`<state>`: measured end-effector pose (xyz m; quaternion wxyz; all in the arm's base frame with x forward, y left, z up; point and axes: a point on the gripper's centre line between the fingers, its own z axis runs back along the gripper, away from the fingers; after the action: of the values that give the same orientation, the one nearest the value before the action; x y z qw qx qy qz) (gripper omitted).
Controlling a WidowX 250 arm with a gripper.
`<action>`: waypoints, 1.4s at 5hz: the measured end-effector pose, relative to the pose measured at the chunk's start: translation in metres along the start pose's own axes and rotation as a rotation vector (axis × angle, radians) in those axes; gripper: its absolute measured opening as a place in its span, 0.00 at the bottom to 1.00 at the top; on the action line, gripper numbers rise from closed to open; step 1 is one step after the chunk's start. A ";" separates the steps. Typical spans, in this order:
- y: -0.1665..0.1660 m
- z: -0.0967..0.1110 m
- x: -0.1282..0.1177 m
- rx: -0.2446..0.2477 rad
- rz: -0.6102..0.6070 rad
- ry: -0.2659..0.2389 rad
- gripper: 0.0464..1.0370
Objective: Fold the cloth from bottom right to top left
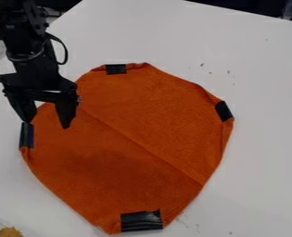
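An orange cloth lies spread on the white table, with a crease running diagonally from its upper left to its lower right. Black tape patches mark its top, right, bottom and left edges. My gripper hangs over the cloth's left part, close to the left tape patch, with its two fingers apart and nothing visible between them. Whether the fingertips touch the cloth I cannot tell.
The white table extends around the cloth. In the bottom left corner is a yellowish-brown object beside a clear edge or container. Dark items stand beyond the table's far edge.
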<state>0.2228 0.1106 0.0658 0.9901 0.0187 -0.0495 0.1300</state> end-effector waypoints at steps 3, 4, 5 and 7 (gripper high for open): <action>-0.062 0.013 -0.001 -0.008 -0.028 -0.015 0.96; -0.097 0.015 -0.024 -0.027 -0.026 -0.021 0.96; -0.128 0.001 -0.064 -0.030 -0.022 0.044 0.96; -0.159 -0.028 -0.118 -0.089 0.043 0.051 0.96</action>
<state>0.1530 -0.0719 0.0218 0.9879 -0.0296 -0.0303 0.1495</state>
